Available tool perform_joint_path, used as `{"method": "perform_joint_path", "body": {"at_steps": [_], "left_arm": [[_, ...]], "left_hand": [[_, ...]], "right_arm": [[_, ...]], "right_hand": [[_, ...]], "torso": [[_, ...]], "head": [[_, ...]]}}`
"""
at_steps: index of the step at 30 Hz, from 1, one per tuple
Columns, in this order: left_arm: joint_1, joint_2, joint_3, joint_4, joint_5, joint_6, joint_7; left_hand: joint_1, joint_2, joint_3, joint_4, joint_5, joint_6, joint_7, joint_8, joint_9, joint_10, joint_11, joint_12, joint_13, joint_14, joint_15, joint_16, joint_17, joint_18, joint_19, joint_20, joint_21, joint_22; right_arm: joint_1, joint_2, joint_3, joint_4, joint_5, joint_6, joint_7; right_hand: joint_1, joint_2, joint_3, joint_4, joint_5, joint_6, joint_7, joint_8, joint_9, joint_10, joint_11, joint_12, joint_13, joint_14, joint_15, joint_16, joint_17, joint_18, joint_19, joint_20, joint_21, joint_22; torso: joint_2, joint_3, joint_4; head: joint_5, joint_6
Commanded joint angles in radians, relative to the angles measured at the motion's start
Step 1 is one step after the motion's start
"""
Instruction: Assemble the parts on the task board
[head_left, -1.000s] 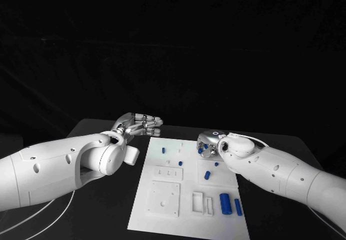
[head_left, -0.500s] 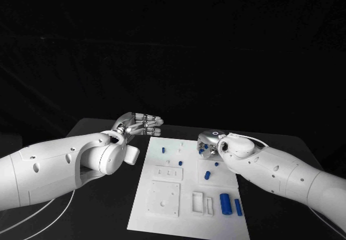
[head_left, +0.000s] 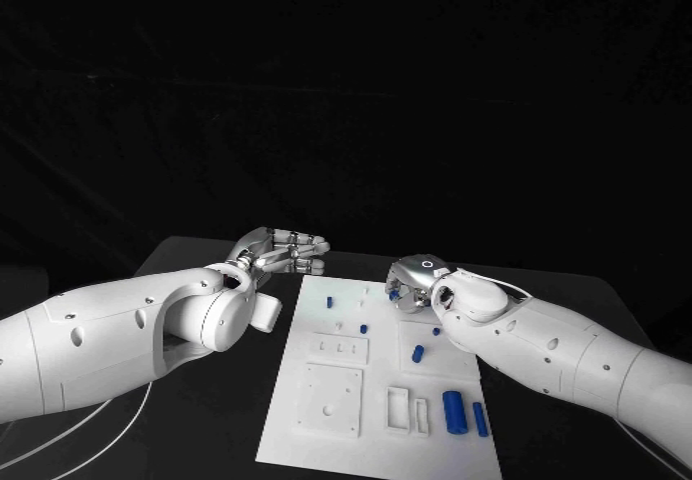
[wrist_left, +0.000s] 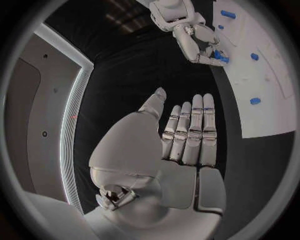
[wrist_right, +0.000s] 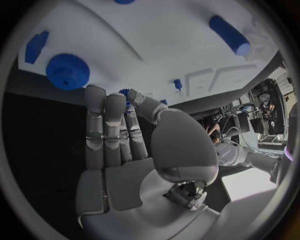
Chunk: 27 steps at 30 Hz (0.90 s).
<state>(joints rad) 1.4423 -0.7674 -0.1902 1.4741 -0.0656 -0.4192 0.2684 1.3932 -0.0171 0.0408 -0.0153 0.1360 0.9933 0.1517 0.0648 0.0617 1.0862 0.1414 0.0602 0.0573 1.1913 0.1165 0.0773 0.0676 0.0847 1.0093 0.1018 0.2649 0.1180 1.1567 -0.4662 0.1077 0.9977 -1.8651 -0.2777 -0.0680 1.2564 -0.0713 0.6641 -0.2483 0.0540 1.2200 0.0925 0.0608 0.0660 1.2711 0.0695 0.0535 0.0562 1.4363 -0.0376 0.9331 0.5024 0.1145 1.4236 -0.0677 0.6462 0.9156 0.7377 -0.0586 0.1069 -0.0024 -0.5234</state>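
The black worktop (head_left: 188, 400) carries the white board (head_left: 378, 385), with blue pieces lying across it, the biggest cylinder (head_left: 451, 410) at its near right. Beside the board's far left corner, the left robot hand (head_left: 283, 249) has its fingers straight, together and empty. Over the far right edge, the right robot hand (head_left: 410, 282) pinches a small blue piece (wrist_left: 218, 56).

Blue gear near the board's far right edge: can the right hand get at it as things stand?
Not yet. The right hand is down at the task board, its fingers already closed on a small blue piece.
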Motion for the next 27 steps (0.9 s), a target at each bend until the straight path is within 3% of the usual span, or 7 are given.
{"method": "perform_joint_path", "body": {"at_steps": [1, 7, 20, 22, 27], "left_arm": [[0.003, 0.004, 0.001, 0.003, -0.006, 0.015, 0.002], [0.005, 0.009, 0.001, 0.004, -0.007, 0.016, 0.002], [0.02, 0.016, 0.001, 0.014, -0.011, 0.015, 0.001], [0.023, 0.017, 0.001, 0.016, -0.012, 0.014, 0.001], [0.03, 0.016, 0.001, 0.024, -0.013, 0.014, 0.0]], "left_hand": [[-0.008, -0.002, -0.004, -0.002, -0.003, 0.001, 0.002, 0.001, 0.001, -0.006, -0.001, 0.0, 0.001, -0.007, -0.002, -0.006, 0.001, -0.008, -0.007, -0.003, 0.007, -0.003], [-0.008, -0.002, -0.004, -0.002, -0.003, 0.001, 0.002, 0.001, 0.001, -0.006, -0.001, 0.0, 0.001, -0.007, -0.002, -0.006, 0.001, -0.008, -0.007, -0.003, 0.007, -0.003], [-0.008, -0.002, -0.004, -0.002, -0.003, 0.001, 0.002, 0.001, 0.001, -0.006, -0.001, 0.0, 0.001, -0.007, -0.002, -0.006, 0.001, -0.008, -0.007, -0.003, 0.007, -0.003], [-0.008, -0.003, -0.005, -0.003, -0.004, 0.0, 0.002, 0.001, 0.001, -0.008, 0.0, 0.0, 0.001, -0.008, -0.002, -0.006, 0.001, -0.008, -0.007, -0.002, 0.008, -0.006], [-0.008, -0.003, -0.005, -0.003, -0.004, 0.0, 0.002, 0.001, 0.001, -0.008, 0.0, 0.0, 0.001, -0.008, -0.002, -0.006, 0.001, -0.008, -0.007, -0.002, 0.008, -0.006]], "right_arm": [[0.001, 0.014, 0.0, 0.01, -0.031, -0.097, -0.044], [0.006, 0.042, 0.0, 0.0, -0.043, -0.129, -0.067], [0.016, 0.092, 0.0, -0.037, -0.058, -0.128, -0.087], [0.017, 0.098, 0.0, -0.044, -0.064, -0.121, -0.091], [0.017, 0.106, 0.0, -0.061, -0.069, -0.107, -0.094]], "right_hand": [[0.01, -0.002, 0.006, 0.001, -0.003, 0.009, -0.001, 0.003, 0.001, 0.035, -0.028, 0.004, 0.004, 0.001, -0.006, 0.006, 0.002, 0.012, -0.006, 0.001, 0.001, 0.01], [0.012, -0.007, 0.009, 0.004, -0.003, 0.01, -0.001, 0.002, 0.0, 0.034, -0.028, 0.005, 0.004, 0.002, -0.006, 0.006, 0.003, 0.012, 0.0, 0.0, -0.02, 0.039], [0.012, -0.009, 0.01, 0.008, -0.003, 0.011, -0.002, 0.002, 0.0, 0.035, -0.028, 0.004, 0.003, 0.002, -0.006, 0.006, 0.002, 0.011, 0.01, 0.0, -0.032, 0.071], [0.012, -0.009, 0.01, 0.006, -0.002, 0.011, -0.003, 0.003, 0.0, 0.036, -0.028, 0.004, 0.003, 0.002, -0.007, 0.007, -0.002, 0.006, 0.03, -0.001, -0.015, 0.142], [0.011, -0.008, 0.011, 0.006, -0.002, 0.011, -0.002, 0.003, 0.0, 0.036, -0.028, 0.004, 0.004, 0.003, -0.007, 0.009, -0.003, 0.004, 0.028, -0.001, -0.001, 0.173]], "torso": [[0.001, -0.0027, 0.002], [0.003, -0.0046, 0.0029], [0.015, -0.0198, 0.0182], [0.017, -0.0213, 0.0201], [0.023, -0.0253, 0.026]], "head": [[0.001, 0.003], [0.002, 0.007], [-0.001, 0.013], [0.0, 0.013], [-0.003, 0.013]]}}
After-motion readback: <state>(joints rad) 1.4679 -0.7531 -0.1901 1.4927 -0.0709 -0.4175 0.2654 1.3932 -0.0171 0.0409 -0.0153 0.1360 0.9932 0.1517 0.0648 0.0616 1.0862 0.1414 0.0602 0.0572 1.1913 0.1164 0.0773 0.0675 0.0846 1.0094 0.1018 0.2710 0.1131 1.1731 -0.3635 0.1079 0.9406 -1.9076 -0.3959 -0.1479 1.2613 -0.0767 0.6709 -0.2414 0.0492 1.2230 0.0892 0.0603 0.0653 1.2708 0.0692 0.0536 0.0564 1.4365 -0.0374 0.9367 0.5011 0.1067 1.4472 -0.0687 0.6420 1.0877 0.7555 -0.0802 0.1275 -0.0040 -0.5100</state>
